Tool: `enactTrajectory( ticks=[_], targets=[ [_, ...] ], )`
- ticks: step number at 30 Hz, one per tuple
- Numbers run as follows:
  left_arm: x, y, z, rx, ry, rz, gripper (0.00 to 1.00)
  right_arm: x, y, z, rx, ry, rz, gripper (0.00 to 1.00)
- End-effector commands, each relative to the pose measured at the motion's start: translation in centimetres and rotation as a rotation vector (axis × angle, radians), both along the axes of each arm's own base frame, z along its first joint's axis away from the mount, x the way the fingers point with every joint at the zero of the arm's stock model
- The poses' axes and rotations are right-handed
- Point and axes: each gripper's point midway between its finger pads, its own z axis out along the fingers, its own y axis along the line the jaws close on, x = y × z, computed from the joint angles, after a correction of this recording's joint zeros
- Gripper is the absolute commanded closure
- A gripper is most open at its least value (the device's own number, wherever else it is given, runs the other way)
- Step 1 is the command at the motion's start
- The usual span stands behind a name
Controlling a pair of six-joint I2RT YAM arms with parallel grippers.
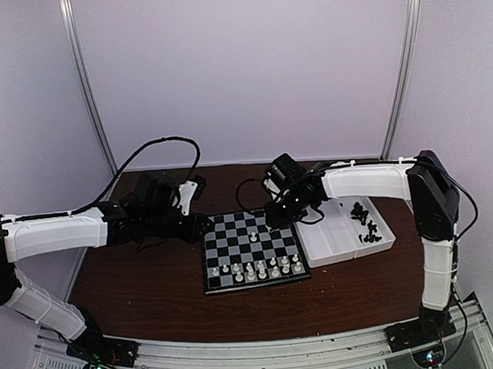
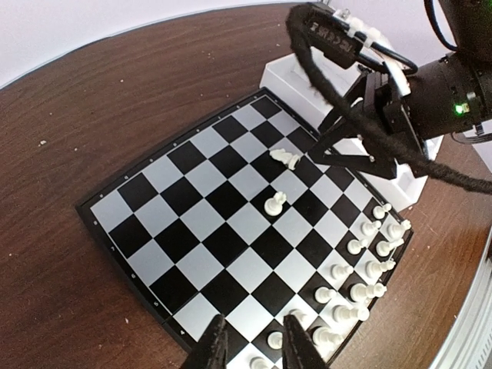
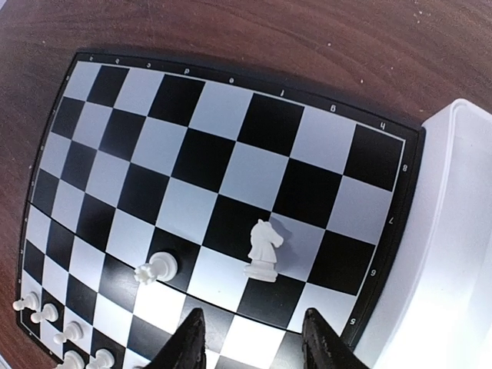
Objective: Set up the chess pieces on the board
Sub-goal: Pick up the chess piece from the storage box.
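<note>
The board (image 1: 233, 235) lies mid-table. White pieces (image 1: 263, 270) fill its two near rows; they also show in the left wrist view (image 2: 361, 269). A white queen-like piece (image 3: 157, 267) stands and a white knight (image 3: 264, 247) lies on its side, apart in mid-board, also seen in the left wrist view as the queen-like piece (image 2: 274, 204) and the knight (image 2: 286, 159). My right gripper (image 3: 254, 346) is open and empty, hovering just above and short of the knight. My left gripper (image 2: 254, 350) is open and empty by the board's left far corner. Black pieces (image 1: 366, 224) lie in the tray.
A white two-compartment tray (image 1: 332, 234) sits against the board's right edge; its wall shows in the right wrist view (image 3: 453, 254). The right arm's wrist and black cable (image 2: 361, 115) hang over the board's far right corner. Brown table (image 1: 136, 281) surrounds the board.
</note>
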Motion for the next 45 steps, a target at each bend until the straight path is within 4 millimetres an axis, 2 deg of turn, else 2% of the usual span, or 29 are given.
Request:
enactTrajectory(
  ticks=[1,21,31,42,45],
  targets=[
    [0.0,0.2,0.6,-0.004,-0.028,0.004,0.74,-0.3,-0.1,-1.6,-0.039,0.055,0.010,0.57],
    [0.0,0.5,0.7,0.006,-0.031,0.013,0.74,1.4,0.8,-3.9,-0.054,0.078,0.011,0.63],
    [0.1,0.5,0.8,0.008,-0.033,0.014,0.74,1.5,0.7,-4.3,-0.068,0.077,0.018,0.73],
    [0.2,0.3,1.0,0.008,-0.035,0.010,0.74,1.7,0.2,-4.9,-0.079,0.089,0.010,0.74],
    [0.2,0.3,0.9,0.009,-0.032,0.009,0.74,1.8,0.3,-4.6,-0.075,0.083,0.013,0.80]
  ],
)
